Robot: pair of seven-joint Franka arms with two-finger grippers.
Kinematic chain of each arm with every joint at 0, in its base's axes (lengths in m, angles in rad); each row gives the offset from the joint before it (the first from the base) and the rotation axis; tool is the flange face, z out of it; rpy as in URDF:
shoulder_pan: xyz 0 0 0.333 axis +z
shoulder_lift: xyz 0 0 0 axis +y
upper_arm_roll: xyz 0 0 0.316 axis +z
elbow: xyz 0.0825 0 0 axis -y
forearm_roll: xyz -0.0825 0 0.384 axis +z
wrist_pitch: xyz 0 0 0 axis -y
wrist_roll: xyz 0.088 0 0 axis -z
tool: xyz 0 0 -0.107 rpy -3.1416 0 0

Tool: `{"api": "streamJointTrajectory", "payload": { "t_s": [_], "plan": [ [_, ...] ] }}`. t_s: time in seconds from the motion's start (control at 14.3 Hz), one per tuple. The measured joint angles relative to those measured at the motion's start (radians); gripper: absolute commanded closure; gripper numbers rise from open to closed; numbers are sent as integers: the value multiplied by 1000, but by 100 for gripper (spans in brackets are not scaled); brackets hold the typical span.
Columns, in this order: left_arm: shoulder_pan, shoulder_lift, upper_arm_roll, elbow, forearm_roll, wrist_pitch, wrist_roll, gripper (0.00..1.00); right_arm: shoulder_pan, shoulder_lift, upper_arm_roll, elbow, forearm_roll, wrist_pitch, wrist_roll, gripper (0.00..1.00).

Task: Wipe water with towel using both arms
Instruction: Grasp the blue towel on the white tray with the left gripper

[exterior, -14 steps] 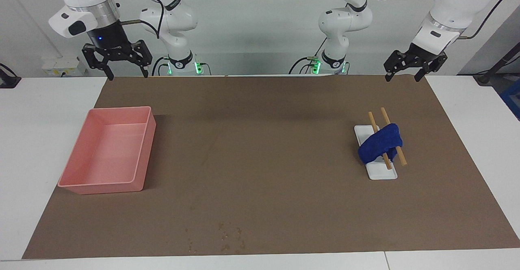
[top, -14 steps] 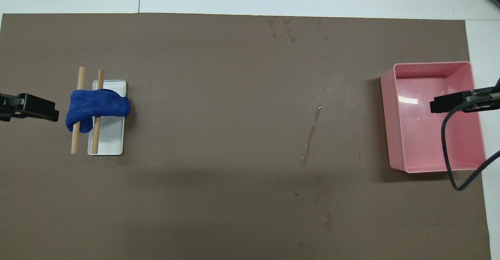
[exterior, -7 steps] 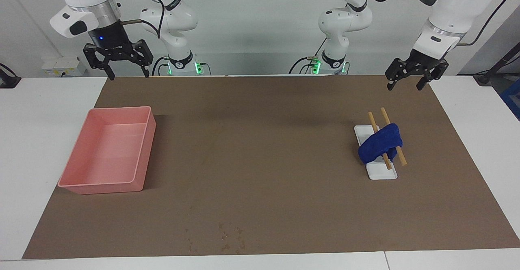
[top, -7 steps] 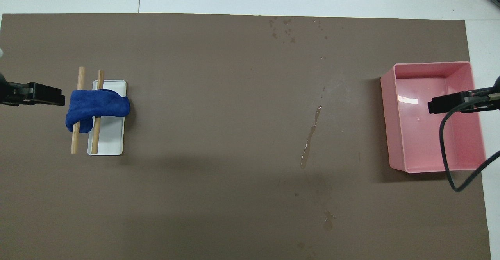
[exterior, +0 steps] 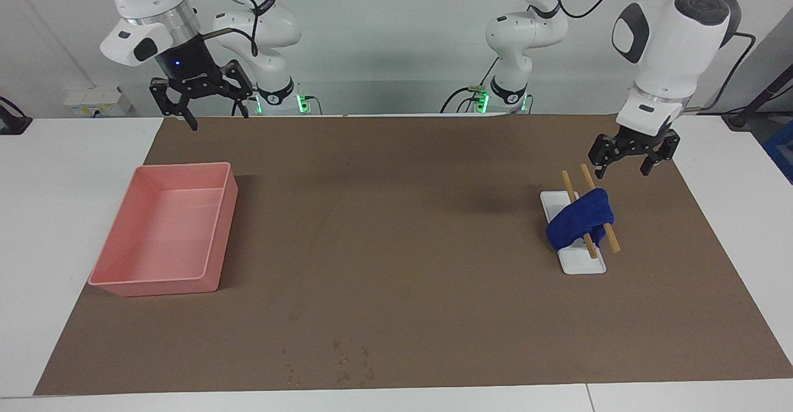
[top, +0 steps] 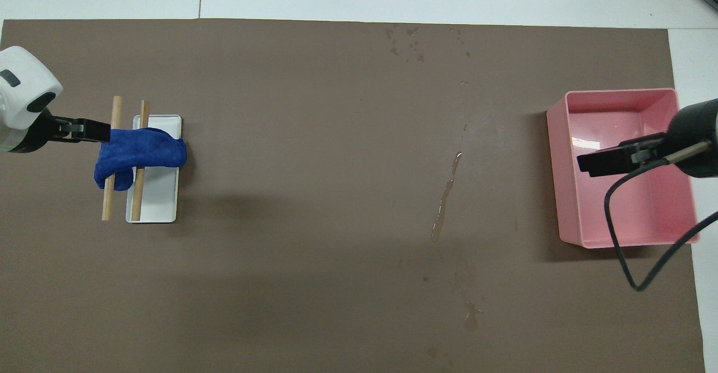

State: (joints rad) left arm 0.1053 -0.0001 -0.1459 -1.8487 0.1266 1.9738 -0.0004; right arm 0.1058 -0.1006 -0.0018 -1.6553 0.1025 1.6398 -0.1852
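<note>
1. Towel (exterior: 581,220): you find it draped over two wooden sticks (exterior: 595,210), one lying lengthwise on a small white tray (exterior: 582,264) and the other beside it, at about 9 o'clock in your overhead view, toward the left arm's end of the brown mat (exterior: 396,251). It touches neither gripper.

2. Left gripper (exterior: 630,163): you see it up in the air over the mat, close to the robot-side ends of the sticks, at about 1 o'clock from the towel in the facing view. Its fingers are spread, with nothing between them.

3. Right gripper (exterior: 214,114): it hangs high over the pink tray, at about 12 o'clock from it in the facing view. Its fingers are spread and hold nothing.

4. Water (top: 446,196): you have a thin streak on the mat between the towel and the pink tray, nearer the tray, plus scattered droplets (top: 409,39) at 12 o'clock in the overhead view.
</note>
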Motion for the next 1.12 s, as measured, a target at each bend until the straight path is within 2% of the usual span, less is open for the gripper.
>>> {"api": "streamJointTrajectory", "payload": {
  "t_s": [0.28,0.42,0.56,0.7,0.84,0.98,1.05,1.12],
  "plan": [
    [-1,46,-3,-69,56,78,-101,6,122,-58,10,-107,0,50,-89,0],
    [-12,48,-6,-114,87,121,-139,13,167,-77,13,-130,0,89,-155,0],
    [-29,48,-10,-136,120,144,-184,18,173,-84,13,-157,0,176,-339,0],
    [-36,48,-10,-163,129,174,-198,18,171,-83,7,-182,0,210,-499,0],
    [-35,48,-8,-190,148,208,-200,19,172,-83,5,-215,4,230,-570,0],
    [-35,48,-6,-209,182,235,-202,22,183,-83,7,-265,58,303,-623,0],
    [-35,48,-6,-213,207,240,-203,33,195,-82,8,-293,81,347,-642,0],
    [-35,48,-6,-214,225,242,-204,54,213,-81,9,-317,91,386,-652,0]
  ]
}}
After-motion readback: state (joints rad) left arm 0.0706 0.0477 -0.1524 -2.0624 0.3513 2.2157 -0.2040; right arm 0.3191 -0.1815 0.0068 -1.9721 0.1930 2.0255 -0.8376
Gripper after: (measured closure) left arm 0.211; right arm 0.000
